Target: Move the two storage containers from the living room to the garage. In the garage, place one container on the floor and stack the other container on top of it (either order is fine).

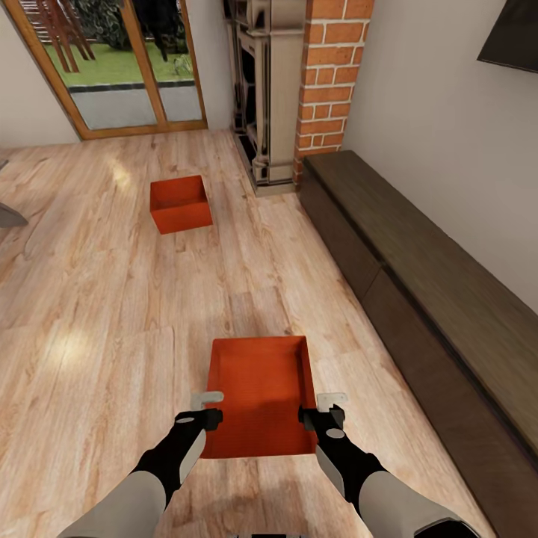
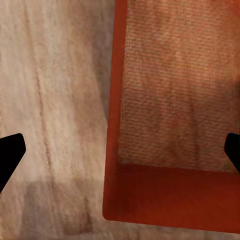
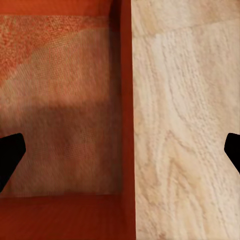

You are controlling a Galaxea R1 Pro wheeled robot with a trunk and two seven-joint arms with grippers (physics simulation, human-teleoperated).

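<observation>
Near orange-red container (image 1: 261,392) with finely ribbed inside on light wood-plank floor (image 1: 112,314), left gripper (image 1: 207,409) and right gripper (image 1: 323,409) spread wide astride its side walls, second container (image 1: 179,204) near brick fireplace (image 1: 329,75)

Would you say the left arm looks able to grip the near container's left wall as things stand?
Probably yes: the left pincer hangs open astride the near container's left wall, with nothing between them.
</observation>
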